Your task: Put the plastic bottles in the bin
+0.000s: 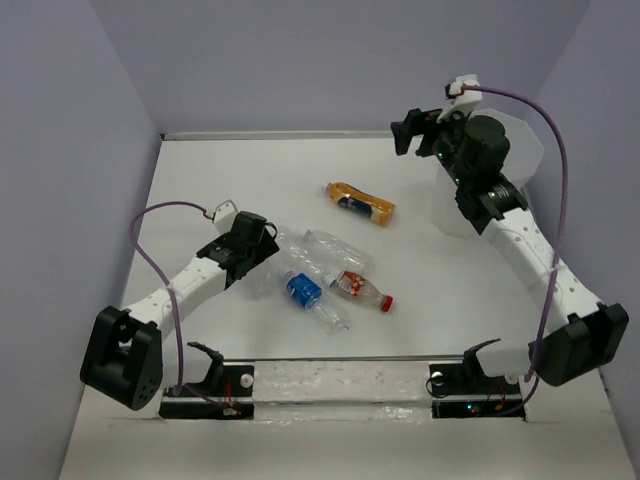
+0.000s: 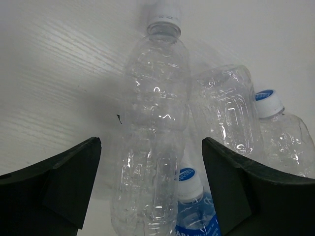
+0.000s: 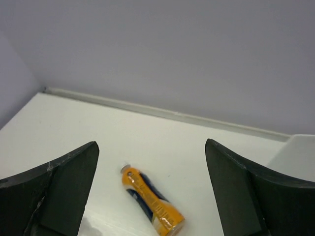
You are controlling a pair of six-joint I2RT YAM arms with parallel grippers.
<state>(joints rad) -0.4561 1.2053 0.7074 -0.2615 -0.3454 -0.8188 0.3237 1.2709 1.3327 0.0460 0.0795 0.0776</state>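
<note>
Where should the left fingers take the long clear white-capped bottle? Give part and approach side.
Grip its ribbed mid-body, coming down from above. The long clear bottle lies flat, its length running away between the fingers of the open left gripper, which straddle its width. Bare table on its left; a second clear bottle lies close on its right, leaving little room.

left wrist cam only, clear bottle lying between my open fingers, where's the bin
observer: the bin stands at the far right of the table, partly hidden behind the right arm.
operator: any bottle away from this pile
observer: one, an orange bottle lying alone between the pile and the bin.
operator: right gripper holding anything
observer: no, the right gripper is open and empty, raised beside the bin.
</note>
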